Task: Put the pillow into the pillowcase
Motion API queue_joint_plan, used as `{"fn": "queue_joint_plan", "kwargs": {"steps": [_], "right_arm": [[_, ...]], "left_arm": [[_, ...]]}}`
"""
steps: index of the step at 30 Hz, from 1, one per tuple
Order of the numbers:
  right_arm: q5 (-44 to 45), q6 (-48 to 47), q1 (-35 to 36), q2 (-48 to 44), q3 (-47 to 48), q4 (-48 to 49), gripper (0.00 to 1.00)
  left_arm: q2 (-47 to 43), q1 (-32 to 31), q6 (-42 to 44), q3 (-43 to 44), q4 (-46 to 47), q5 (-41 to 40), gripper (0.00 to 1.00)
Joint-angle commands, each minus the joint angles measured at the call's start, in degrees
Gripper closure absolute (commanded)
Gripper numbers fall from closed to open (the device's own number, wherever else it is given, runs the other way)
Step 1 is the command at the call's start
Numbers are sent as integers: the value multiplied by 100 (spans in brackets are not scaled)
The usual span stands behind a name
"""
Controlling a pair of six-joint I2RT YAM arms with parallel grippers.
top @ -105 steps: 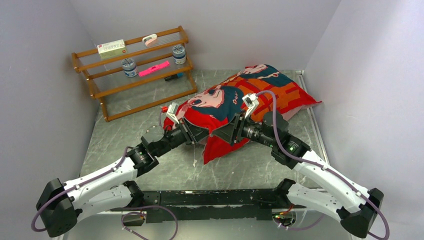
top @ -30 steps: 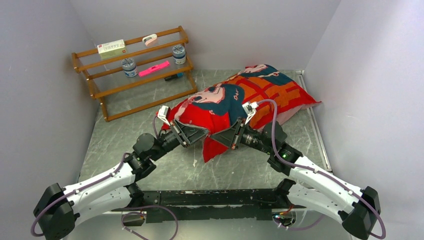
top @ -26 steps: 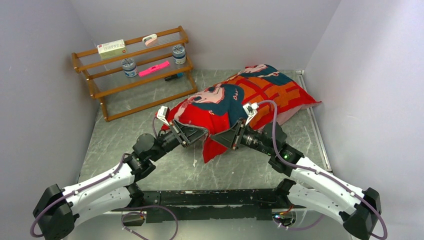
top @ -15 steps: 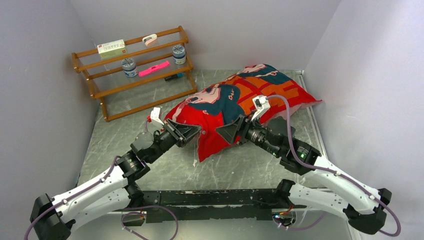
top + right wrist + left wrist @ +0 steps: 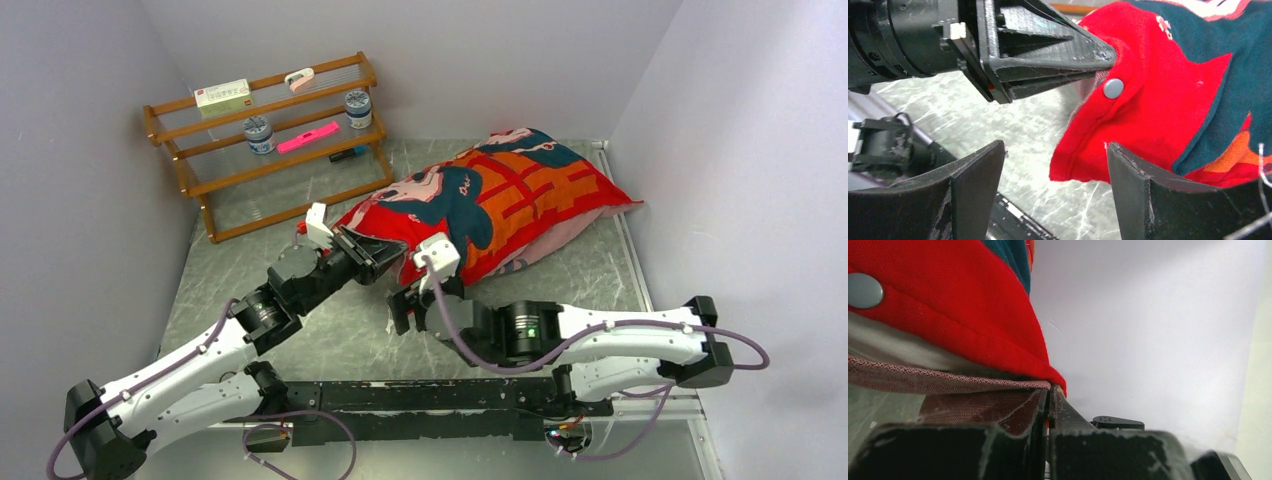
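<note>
At upper left, a wooden rack [image 5: 270, 150] is seen holding a white box [image 5: 222, 95], two jars [image 5: 258, 133] and a pink marker [image 5: 308, 136]. At centre, the left gripper [image 5: 385, 255] is clamped on the near red corner of the pillowcase [image 5: 500, 195]. The pillowcase lies plump across the table [image 5: 330, 330] towards upper right, and the pillow itself is hidden. Just below that corner, the right gripper [image 5: 403, 308] is held wide apart, empty.

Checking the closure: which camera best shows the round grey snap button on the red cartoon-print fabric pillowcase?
The right wrist view: the round grey snap button sits whole and sharp on the red cartoon-print fabric pillowcase. The left wrist view has it at the frame edge; the top view cannot resolve it.
</note>
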Motion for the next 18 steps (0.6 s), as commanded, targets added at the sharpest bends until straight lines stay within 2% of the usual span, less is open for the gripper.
{"fn": "queue_joint_plan", "kwargs": {"steps": [1,5,8,10,12,13,14,15,16,17,18], "right_arm": [[1633,-610,312,505,533,275,21],[2018,-552,320,905,433,656,18],[2664,-560,326,1226,337,956,14],[3222,-452,326,1472,404,809,16],[3513,-12,317,1595,537,292,23],[3604,67,304,1576,535,218,33],[3622,-44,283,1485,409,338,55],[3617,-221,263,1336,226,545,80],[3531,-458,231,1139,8,811,95],[3339,-731,192,869,-249,1089,100],[3000,-1111,131,582,-489,1322,100]], "left_arm": [[-117,-5,-267,445,437,0,95],[-175,0,-369,543,258,-79,95],[-207,-1,-470,540,257,-87,95],[-207,-1,-551,535,231,-69,95],[-215,-2,-627,482,266,-29,95],[-229,6,-679,452,286,-22,95],[-245,3,-696,430,296,-17,95],[-254,0,-688,414,309,-17,95],[-266,-3,-655,413,288,-22,95],[-276,2,-579,421,254,-32,95],[-282,5,-431,433,228,-31,95]]}}
